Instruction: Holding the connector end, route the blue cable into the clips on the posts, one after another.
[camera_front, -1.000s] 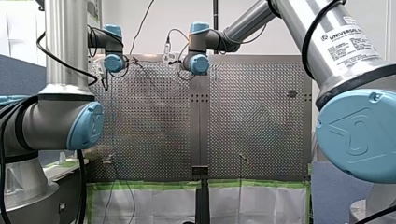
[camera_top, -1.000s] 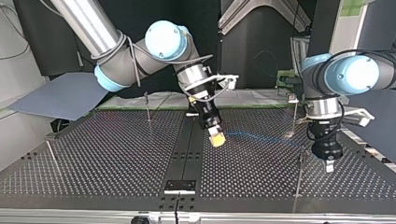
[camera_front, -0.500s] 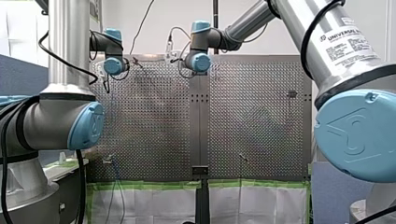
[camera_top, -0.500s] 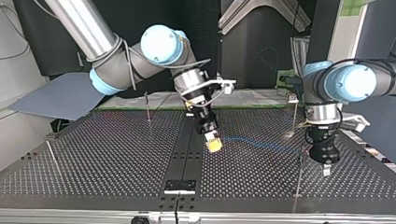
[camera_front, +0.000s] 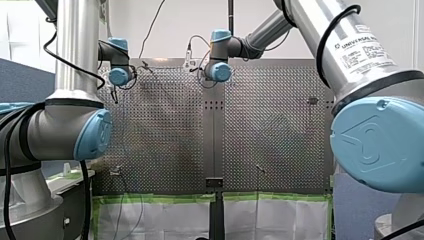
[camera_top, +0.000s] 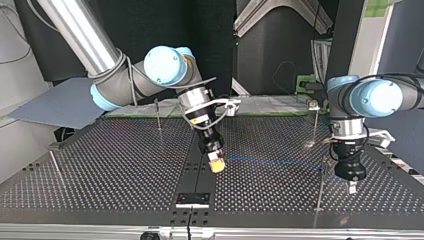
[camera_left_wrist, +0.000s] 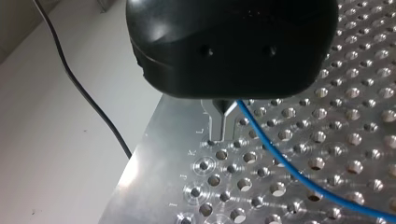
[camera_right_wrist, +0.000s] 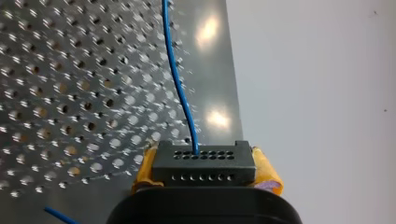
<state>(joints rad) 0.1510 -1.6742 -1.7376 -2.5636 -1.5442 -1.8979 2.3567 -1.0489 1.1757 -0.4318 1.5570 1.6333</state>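
Right gripper (camera_top: 216, 164), frame centre, clamps the connector (camera_right_wrist: 204, 164); cable (camera_right_wrist: 180, 93) leads rightward toward left gripper (camera_top: 353, 188), whose grip cannot be told.

**My left arm's black, rounded gripper (camera_left_wrist: 225, 108) is hanging over the edge of the perforated silver metal table (camera_left_wrist: 327, 140).**

Its fingers are ending side by side in a blunt silver tip just above the plate. A thin blue cable (camera_left_wrist: 280, 156) is emerging from under the gripper, right beside that tip, and trailing away across the holes. Whether the fingers are pinching it cannot be told. Stamped letters L, K, J, I (camera_left_wrist: 191, 153) are running along the table's bare edge strip ahead of the gripper. Beyond that edge, to the gripper's side, a thin black wire (camera_left_wrist: 79, 91) is lying across a plain white surface (camera_left_wrist: 46, 163).
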